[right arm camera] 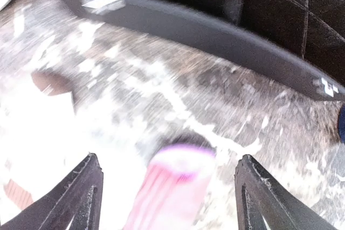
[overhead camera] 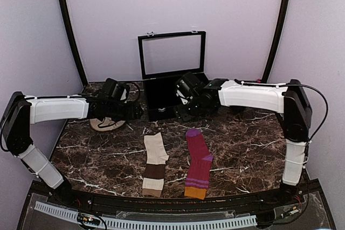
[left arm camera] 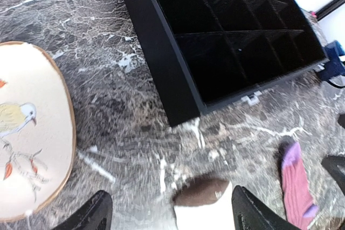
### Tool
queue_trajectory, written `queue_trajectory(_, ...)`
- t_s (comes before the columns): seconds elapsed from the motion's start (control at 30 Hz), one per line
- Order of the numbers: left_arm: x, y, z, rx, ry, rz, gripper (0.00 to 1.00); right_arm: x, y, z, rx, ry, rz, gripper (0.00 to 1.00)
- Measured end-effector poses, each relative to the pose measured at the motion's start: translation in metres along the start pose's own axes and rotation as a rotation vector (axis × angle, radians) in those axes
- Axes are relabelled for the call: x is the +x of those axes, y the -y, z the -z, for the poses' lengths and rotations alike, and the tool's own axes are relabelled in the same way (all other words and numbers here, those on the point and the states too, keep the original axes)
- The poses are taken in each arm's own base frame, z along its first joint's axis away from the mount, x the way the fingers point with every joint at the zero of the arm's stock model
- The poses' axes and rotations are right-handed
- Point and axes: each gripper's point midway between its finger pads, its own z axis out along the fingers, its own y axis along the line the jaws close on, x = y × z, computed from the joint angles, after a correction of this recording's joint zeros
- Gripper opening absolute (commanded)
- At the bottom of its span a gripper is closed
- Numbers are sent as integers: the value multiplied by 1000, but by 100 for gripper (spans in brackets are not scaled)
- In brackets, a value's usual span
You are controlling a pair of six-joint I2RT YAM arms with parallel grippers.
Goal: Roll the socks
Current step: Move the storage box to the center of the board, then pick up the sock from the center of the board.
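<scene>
- Knitted fabric, soft and light: both socks should flop and fold with no resistance, so a roll would likely spring loose unless it is kept pinched.
- The cream sock (overhead camera: 155, 164) lies flat on the dark marble desk (overhead camera: 102, 157), brown bands at its near end. The magenta sock (overhead camera: 198, 164) lies just beside it to the right, apart from it, orange cuff nearest the arm bases.
- The best hold, I judge, is the far tip of each sock, pinching both layers at once and turning them toward the cuff. The polished desk may let the cloth slide.
- The left tool (left arm camera: 170, 192) hangs above the dark far tip of the cream sock, its fingers spread wide with nothing between them.
- The right tool (right arm camera: 168, 157) is likewise parted and bare, over the purple toe of the magenta sock. That view is blurred and overexposed.
- Behind the socks stands a black divided case (overhead camera: 161, 98) with its clear lid upright. A bird-painted plate (left arm camera: 32, 127) sits to its left.
- No brand, label or legible writing shows anywhere.
</scene>
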Motion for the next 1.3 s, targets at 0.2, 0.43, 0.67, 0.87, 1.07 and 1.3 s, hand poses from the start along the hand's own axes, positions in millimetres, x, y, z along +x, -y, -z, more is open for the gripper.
queue_trajectory(0.2, 29, 7, 25, 35, -25, -38, 78, 51, -38, 55, -56, 5, 106, 77)
queue_trajectory(0.43, 88, 13, 40, 55, -120, -85, 78, 136, -77, 86, -118, -87, 254, 77)
queue_trajectory(0.67, 111, 1, 57, 42, -134, -27, 78, 183, -128, 116, -218, -96, 419, 76)
queue_trajectory(0.87, 111, -7, 72, 39, -105, 42, 78, 203, -166, 117, -270, -109, 561, 76)
queue_trajectory(1.07, 116, -15, 79, 28, -96, 101, 78, 209, -192, 105, -300, -115, 665, 75)
queue_trajectory(1.3, 121, -24, 83, 10, -93, 147, 78, 200, -215, 102, -347, -78, 751, 75)
